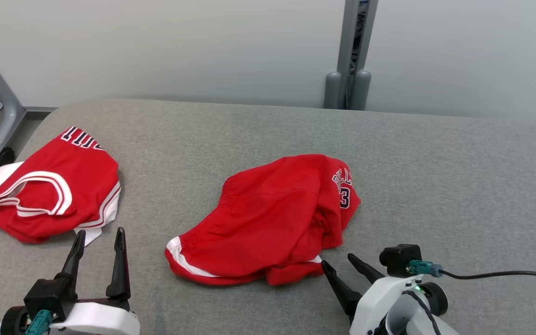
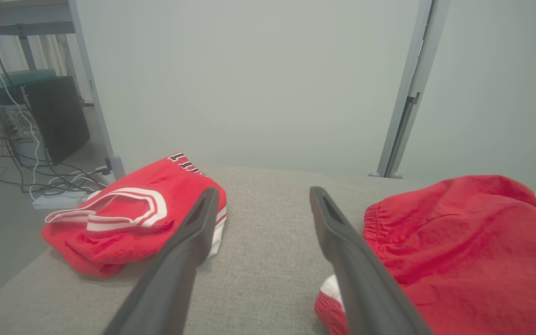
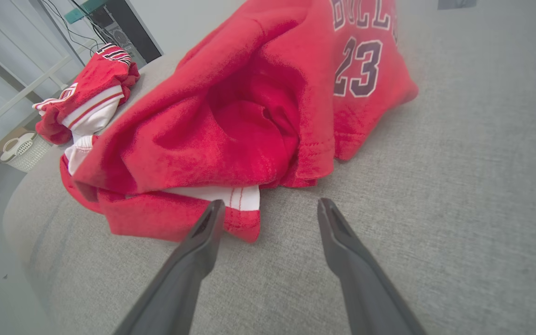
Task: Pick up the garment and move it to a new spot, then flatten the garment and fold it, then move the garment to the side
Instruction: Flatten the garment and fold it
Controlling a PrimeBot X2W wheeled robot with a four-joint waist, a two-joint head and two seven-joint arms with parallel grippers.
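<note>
A crumpled red garment (image 1: 268,216) with white trim and the number 23 lies in the middle of the grey padded table (image 1: 435,186). It also shows in the left wrist view (image 2: 463,246) and the right wrist view (image 3: 258,111). My right gripper (image 1: 338,264) stands open just off its near right corner, fingertips close to the cloth's hem (image 3: 270,207). Near the table's front left, my left gripper (image 1: 99,237) is open and holds nothing, between the two red cloths (image 2: 261,195).
A second red garment (image 1: 49,186) with white-striped openings lies bunched at the table's left edge (image 2: 128,214) (image 3: 86,97). A grey post (image 1: 349,56) stands behind the table by the pale wall. A wheeled stand leg (image 1: 3,116) and cables sit off the left.
</note>
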